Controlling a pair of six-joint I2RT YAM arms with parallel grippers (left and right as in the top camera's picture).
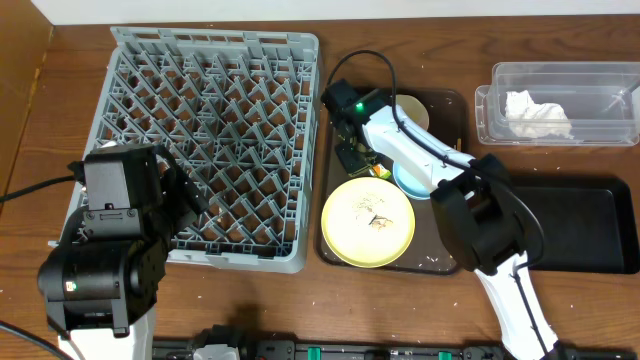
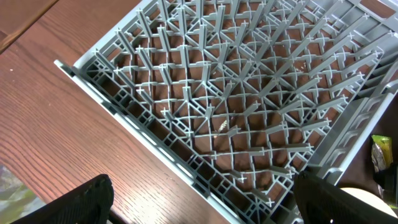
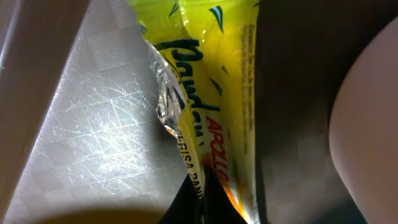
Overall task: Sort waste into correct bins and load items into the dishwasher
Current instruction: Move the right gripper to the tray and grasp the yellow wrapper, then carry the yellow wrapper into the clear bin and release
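**Sorting job: one bit of rubbish binned, wrapper in hand, rack totally empty**

So my right gripper (image 1: 352, 150) is clamped fully shut. The wrist view is filled with the green-and-yellow wrapper (image 3: 205, 93) running down between the pads, so I reckon I've got it pinched. It sits low over the brown serving tray (image 1: 450, 100), not lifted clear yet as far as I can tell.

Just behind those fingers, toward my base, is the yellow plate (image 1: 368, 222) with crumbs (image 1: 378, 215) on it. Right beside them on my right is the blue bowl (image 1: 410, 180), and the cream cup (image 1: 412, 108) sits a little beyond. I can't pick out the saucer or the chopsticks, since my own arm covers that patch.

Well off to the right of the fingers, the clear tub (image 1: 600, 75) already has the napkin (image 1: 537, 115) in it, so that one's done. The black tray (image 1: 590, 230) looks bare.

My left gripper (image 2: 211, 211) is spread wide with nothing in it. It hangs above the near edge of the dish rack (image 1: 210, 140), which stretches away ahead of it with no dishes in it.

My guess is I'm early on. The wrapper needs a bin, the crumbs need scraping, and every dish has to go in the rack.
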